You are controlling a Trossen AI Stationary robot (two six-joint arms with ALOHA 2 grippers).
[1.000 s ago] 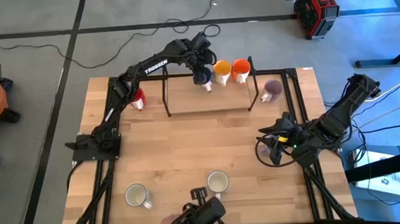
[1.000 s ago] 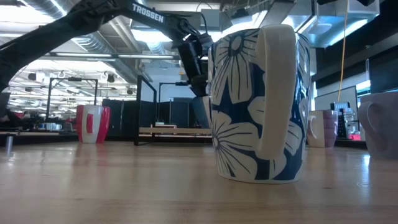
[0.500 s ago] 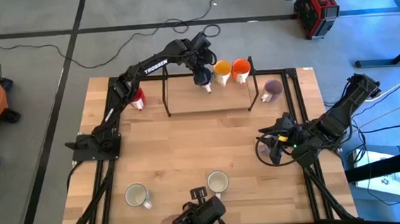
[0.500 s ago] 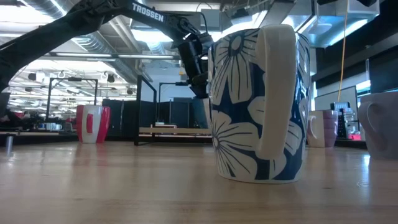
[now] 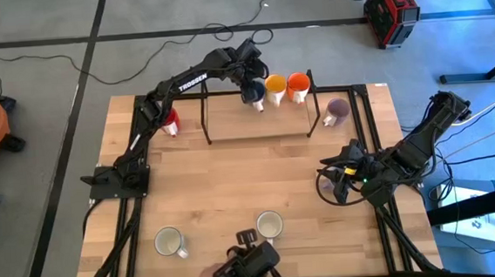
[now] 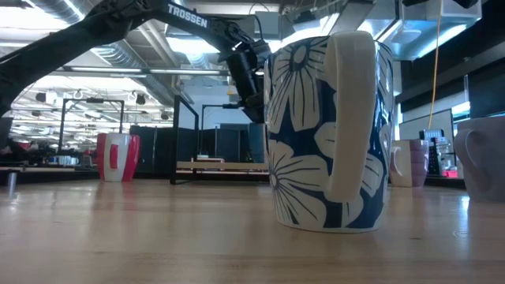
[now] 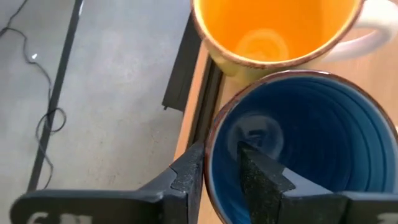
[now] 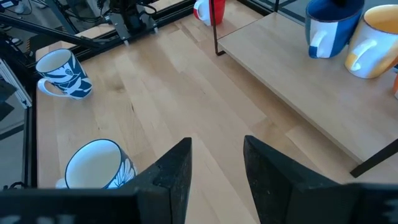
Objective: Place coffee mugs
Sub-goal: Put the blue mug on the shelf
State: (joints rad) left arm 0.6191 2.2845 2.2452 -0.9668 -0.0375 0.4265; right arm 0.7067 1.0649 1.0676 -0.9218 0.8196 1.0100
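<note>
1. Left claw (image 7: 219, 163): mine, reached to the back of the counter (image 5: 233, 183) over the raised shelf (image 5: 255, 127). It is opening around the rim of the blue mug (image 8: 334, 31), one finger inside and one outside.
2. Change noted: over the last second the blue mug has crept slightly toward the shelf's rear edge, closing on its neighbour. I cannot tell whether its base is seated on the shelf or just clear of it.
3. Far left: red mug (image 5: 170, 122) stands on the counter beside the shelf frame, untouched.
4. Front of the counter: two white mugs (image 5: 169, 242) (image 5: 269, 226), upright, well apart from the shelf.
5. Shelf row: blue mug, then yellow-orange mug (image 5: 275, 88) just beside it, then orange mug (image 5: 298, 85).
6. Right of the shelf: one dull purple mug (image 5: 338, 109) on the counter.
7. Right claw (image 5: 336, 182): waiting at the right edge, fingers parted and empty; second purple mug (image 5: 323, 186) close beside it.
8. Judgement: placement of the blue mug is nearly complete; release is under way, with five mugs left.
</note>
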